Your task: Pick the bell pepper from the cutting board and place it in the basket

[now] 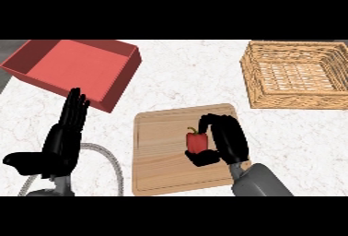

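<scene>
My right hand (229, 140) is curled round the bell pepper (196, 143), so I'd lift straight up, then swing to the basket (299, 102) at 1 o'clock.

Lit bright and even, seemingly from above, across pale counter (190, 69). Shaded darker on red bin (125, 80) at left inner wall and right outer face. Dimmed slightly along basket (253, 78) inner walls. Edged with thin soft shadow below cutting board (163, 156). Darkened between right hand (231, 138) and bell pepper (197, 143).
</scene>
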